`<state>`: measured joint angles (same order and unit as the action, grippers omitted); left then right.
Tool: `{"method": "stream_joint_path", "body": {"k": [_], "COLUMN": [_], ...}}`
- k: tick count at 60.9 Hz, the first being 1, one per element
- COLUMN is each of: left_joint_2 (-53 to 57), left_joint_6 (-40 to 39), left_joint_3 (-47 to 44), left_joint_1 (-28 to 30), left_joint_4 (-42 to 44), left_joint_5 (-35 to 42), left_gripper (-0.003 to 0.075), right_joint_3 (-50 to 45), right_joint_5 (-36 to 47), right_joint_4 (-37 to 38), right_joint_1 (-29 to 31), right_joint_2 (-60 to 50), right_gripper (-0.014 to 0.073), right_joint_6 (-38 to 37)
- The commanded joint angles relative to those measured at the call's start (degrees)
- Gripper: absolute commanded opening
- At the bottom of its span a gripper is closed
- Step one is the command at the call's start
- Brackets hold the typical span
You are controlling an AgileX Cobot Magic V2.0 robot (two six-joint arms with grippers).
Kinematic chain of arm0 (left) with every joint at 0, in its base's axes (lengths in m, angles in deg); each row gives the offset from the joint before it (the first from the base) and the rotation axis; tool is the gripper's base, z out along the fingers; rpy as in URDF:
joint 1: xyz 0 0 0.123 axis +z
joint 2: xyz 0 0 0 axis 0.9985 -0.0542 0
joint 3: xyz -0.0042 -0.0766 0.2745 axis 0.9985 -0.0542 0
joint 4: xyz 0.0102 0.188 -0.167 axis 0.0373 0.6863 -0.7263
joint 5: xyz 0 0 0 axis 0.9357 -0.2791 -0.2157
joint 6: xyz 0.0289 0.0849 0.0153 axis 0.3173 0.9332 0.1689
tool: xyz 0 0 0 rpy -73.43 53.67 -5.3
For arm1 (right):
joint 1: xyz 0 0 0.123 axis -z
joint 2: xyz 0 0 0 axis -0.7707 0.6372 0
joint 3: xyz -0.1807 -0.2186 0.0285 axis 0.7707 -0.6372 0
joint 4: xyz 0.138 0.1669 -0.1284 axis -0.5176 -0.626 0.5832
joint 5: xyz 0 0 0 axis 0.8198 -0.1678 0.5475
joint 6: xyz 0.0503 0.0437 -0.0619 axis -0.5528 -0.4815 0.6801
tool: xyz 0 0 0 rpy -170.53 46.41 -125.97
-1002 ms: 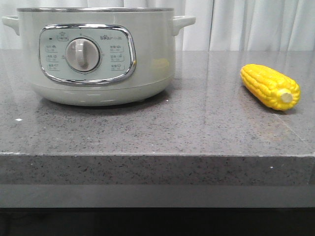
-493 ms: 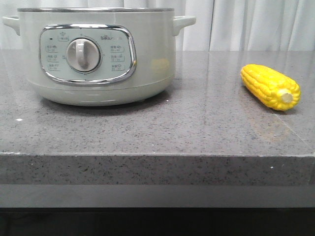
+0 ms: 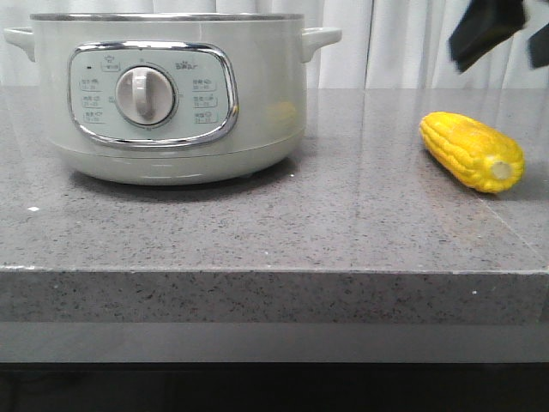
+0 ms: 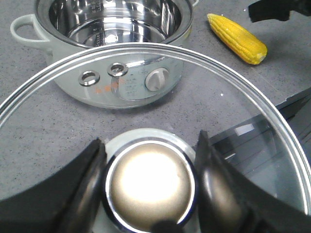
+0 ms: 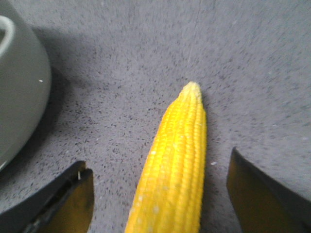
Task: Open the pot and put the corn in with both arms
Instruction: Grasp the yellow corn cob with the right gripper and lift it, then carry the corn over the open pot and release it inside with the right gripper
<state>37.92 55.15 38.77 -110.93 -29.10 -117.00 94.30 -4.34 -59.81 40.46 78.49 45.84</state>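
in the front view, the large round pale grey-green electric pot [image 3: 167,94] with a chrome-framed control panel and a central dial was seen standing at the left of the speckled grey stone countertop [image 3: 274,232], towards the far side. the bright yellow corn cob [image 3: 471,151] with rows of kernels was seen lying at the right of the countertop, well apart from the pot, its pale stub end turned to the near right. above it, at the top right edge, the black right gripper [image 3: 504,26] was partly shown, not touching the corn; its fingers could not be judged from this view. pale curtains [image 3: 429,43] were seen behind.

in the left wrist view, a round glass lid [image 4: 160,121] with a steel rim was shown held clear of the pot, whose shiny steel inside [image 4: 116,19] was laid open. the left gripper [image 4: 149,182] was seen clamped on the lid's round metal knob [image 4: 148,184], a dark finger pressed to each side. the corn lay on the countertop to the right of the pot.

in the right wrist view, the right gripper [image 5: 160,194] was seen with its fingers [image 5: 63,199] spread wide apart, one at each side of the corn [image 5: 172,170], neither touching it. the corn lay flat on the countertop between them, its tapered tip pointing away, and the pot's rounded wall [image 5: 19,92] was seen nearby.
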Motion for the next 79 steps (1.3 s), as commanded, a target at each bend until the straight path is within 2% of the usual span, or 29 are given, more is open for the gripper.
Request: {"method": "stream_joint_path", "body": {"k": [1,18,21,31,39,47,62,79], "left_joint_2": [-0.16,-0.16,-0.16,-0.16,-0.16,-0.16,-0.16,-0.16], "left_joint_6": [-0.39,-0.39,-0.39,-0.39,-0.39,-0.39,-0.39,-0.39], "left_joint_3": [1.95,1.95,1.95,1.95,1.95,1.95,1.95,1.95], "left_joint_1": [-0.49,-0.49,-0.49,-0.49,-0.49,-0.49,-0.49,-0.49], "left_joint_4": [-1.80,-1.80,-1.80,-1.80,-1.80,-1.80,-1.80,-2.05], "left_joint_5": [7.54,7.54,7.54,7.64,7.64,7.64,7.64,7.64], "left_gripper": [0.0136,0.0136,0.0136,0.0136,0.0136,0.0136,0.0136,0.0136], "right_joint_3": [4.21,7.09,7.09,7.28,8.29,12.12,25.78,41.07], "right_joint_5": [4.16,1.48,1.23,0.85,0.59,-1.44,-5.71,-6.49], "right_joint_4": [-1.97,-2.50,-2.50,-2.50,-2.50,-2.50,-2.50,-2.50], "right_joint_1": [-0.09,-0.09,-0.09,-0.09,-0.09,-0.09,-1.67,-14.36], "right_joint_2": [3.21,10.28,10.28,10.22,9.99,8.87,6.48,13.17], "right_gripper": [0.0583,0.0566,0.0523,0.0273,0.0168,0.0164,0.0164,0.0164], "right_joint_6": [0.29,0.29,0.29,0.29,0.29,0.29,1.99,6.31]}}
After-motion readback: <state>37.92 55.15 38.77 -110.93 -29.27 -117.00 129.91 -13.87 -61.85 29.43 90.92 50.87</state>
